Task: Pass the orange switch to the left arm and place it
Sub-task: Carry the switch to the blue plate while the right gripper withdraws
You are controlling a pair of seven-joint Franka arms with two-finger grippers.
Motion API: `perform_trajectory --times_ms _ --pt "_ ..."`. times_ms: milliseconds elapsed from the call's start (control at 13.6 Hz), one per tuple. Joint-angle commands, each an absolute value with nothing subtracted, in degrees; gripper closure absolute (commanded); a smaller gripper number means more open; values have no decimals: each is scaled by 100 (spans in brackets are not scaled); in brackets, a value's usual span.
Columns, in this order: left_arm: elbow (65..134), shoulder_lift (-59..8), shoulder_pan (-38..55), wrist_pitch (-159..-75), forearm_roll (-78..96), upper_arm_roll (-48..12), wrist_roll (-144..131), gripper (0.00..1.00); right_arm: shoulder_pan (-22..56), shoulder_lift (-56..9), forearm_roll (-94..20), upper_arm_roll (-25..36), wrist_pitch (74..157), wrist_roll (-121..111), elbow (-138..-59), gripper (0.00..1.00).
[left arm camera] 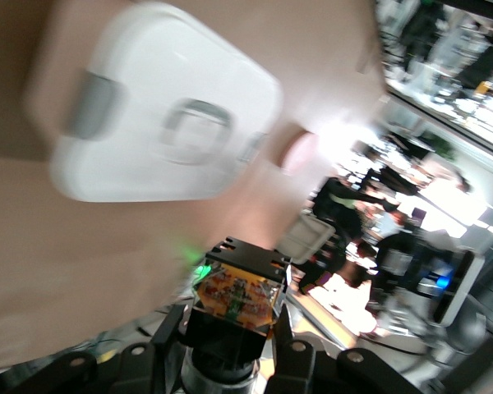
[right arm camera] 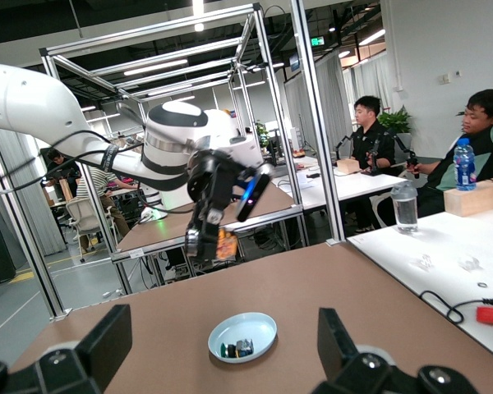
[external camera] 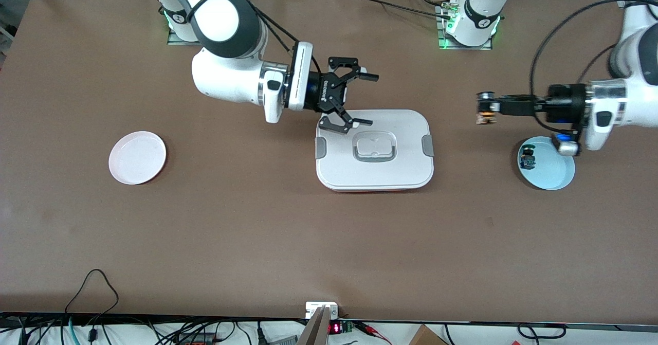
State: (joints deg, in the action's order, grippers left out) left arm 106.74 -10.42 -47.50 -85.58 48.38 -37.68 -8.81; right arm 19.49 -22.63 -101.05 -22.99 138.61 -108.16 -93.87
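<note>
The orange switch (external camera: 483,114) hangs in the air with my left gripper (external camera: 488,107) shut on it, over bare table between the box (external camera: 375,173) and a light blue plate (external camera: 552,173). In the left wrist view the switch (left arm camera: 234,297) sits clamped between the fingers (left arm camera: 283,328), its orange-tan base facing the camera, with the white box (left arm camera: 148,123) at the upper left. My right gripper (external camera: 369,100) stands open over the box's edge nearest the robot bases, nothing between its fingers (right arm camera: 99,345). The right wrist view faces the left arm holding the switch (right arm camera: 226,244).
The light blue plate (right arm camera: 259,322) toward the left arm's end holds a small switch with a green cap (external camera: 527,158). A pale pink plate (external camera: 137,157) lies toward the right arm's end. The box sits mid-table between the arms.
</note>
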Motion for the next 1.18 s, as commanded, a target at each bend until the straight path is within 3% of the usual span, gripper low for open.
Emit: perform_trajectory --times_ms 0,221,442,737,1105 --pt "10319 -1266 -5132 -8279 3198 -3867 -442 100 1592 -1952 -10099 -2338 13467 -11013 -9895 0" --pt "10327 -1493 -5335 -8506 1001 -3858 165 100 1144 -1872 -9880 -2225 12440 -11004 -10335 0" --pt "10380 -1897 -5414 -9025 -899 -3858 422 100 1125 -1846 -9257 -1401 11167 -10969 -10345 0" --pt "10696 -2424 -5414 -10175 -2213 -3850 360 100 915 -1846 -7931 -389 9478 -10373 -10266 0" --pt "10626 -3505 -5440 -10881 -3453 -3832 281 100 414 -1846 -7005 0 8563 -8976 -10213 0"
